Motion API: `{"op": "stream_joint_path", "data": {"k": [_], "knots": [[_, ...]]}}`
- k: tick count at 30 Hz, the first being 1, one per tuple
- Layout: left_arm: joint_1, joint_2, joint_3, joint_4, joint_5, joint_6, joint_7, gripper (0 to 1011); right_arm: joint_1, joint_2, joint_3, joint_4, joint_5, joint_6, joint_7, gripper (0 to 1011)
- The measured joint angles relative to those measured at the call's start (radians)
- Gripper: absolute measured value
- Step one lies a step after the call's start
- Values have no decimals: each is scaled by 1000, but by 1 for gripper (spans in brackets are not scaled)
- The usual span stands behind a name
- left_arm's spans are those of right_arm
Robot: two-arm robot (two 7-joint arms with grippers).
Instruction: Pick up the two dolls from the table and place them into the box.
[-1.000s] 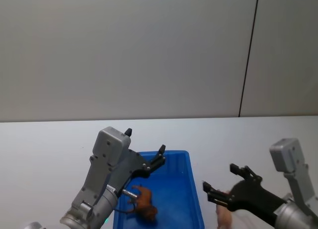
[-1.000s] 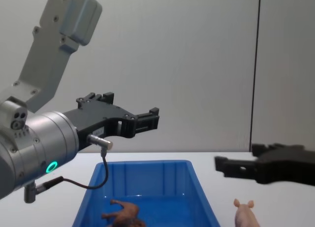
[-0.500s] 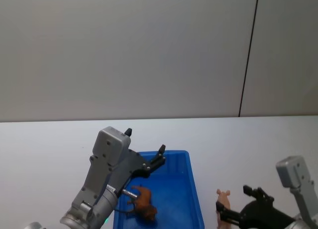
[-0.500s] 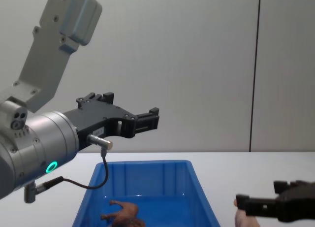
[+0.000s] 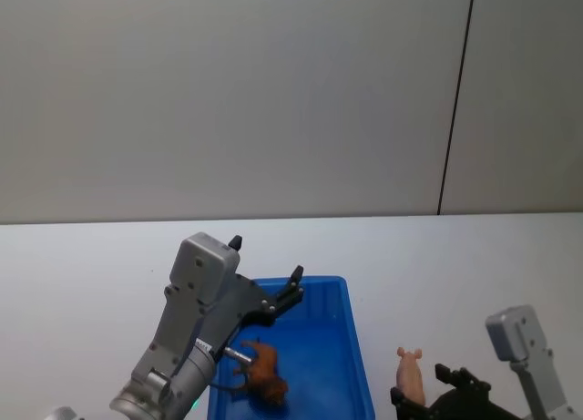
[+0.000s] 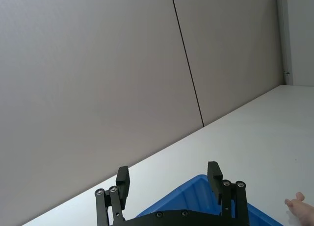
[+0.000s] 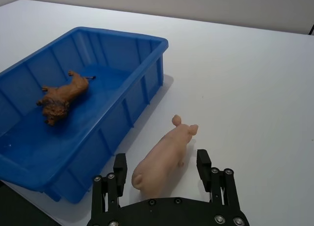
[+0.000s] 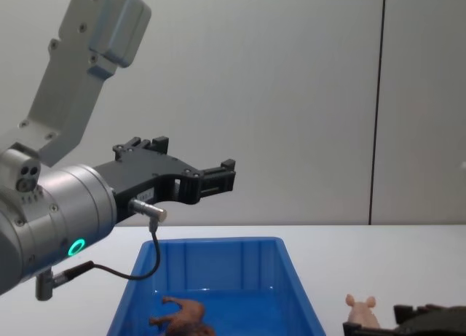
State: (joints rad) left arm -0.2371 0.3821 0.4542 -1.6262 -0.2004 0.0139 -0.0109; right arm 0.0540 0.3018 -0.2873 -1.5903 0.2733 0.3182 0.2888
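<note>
My R gripper (image 7: 162, 163) is spread wide, low over the table (image 7: 255, 84), w/ the pig (image 7: 169, 146) lying between the fingers: rump toward my palm, snout pointing away, a gap on each side, no contact. Just to that gripper's left sits the box (image 7: 147, 38), lion (image 7: 61, 96) lying inside. L gripper (image 6: 168, 171) hangs above the box, also wide, empty.

The left claw (image 8: 227, 177) hangs raised above the blue box (image 8: 218, 243), which contains the brown lion (image 8: 182, 318), while the pink pig (image 8: 362, 308) stands on the white counter (image 8: 408, 256) right of the box, with the right claw (image 8: 378, 323) low just beside it.
</note>
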Motion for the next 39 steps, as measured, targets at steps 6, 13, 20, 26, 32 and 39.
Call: {"op": "stream_joint_path", "data": {"k": [6, 13, 20, 26, 32, 39], "knots": [[0, 0, 0, 0, 0, 0, 0, 1001, 11, -16, -9, 23, -3, 2, -13, 768], [0, 0, 0, 0, 0, 0, 0, 1001, 24, -35, -17, 50, -8, 6, -36, 514], [0, 0, 0, 0, 0, 0, 0, 1001, 30, -44, -21, 59, -18, 6, -62, 378], [0, 0, 0, 0, 0, 0, 0, 1001, 29, -47, -22, 54, -35, -13, -91, 378], [0, 0, 0, 0, 0, 0, 0, 1001, 26, -47, -21, 26, -48, -46, -110, 378], [0, 0, 0, 0, 0, 0, 0, 1001, 28, -44, -17, -24, -50, -78, -101, 378]]}}
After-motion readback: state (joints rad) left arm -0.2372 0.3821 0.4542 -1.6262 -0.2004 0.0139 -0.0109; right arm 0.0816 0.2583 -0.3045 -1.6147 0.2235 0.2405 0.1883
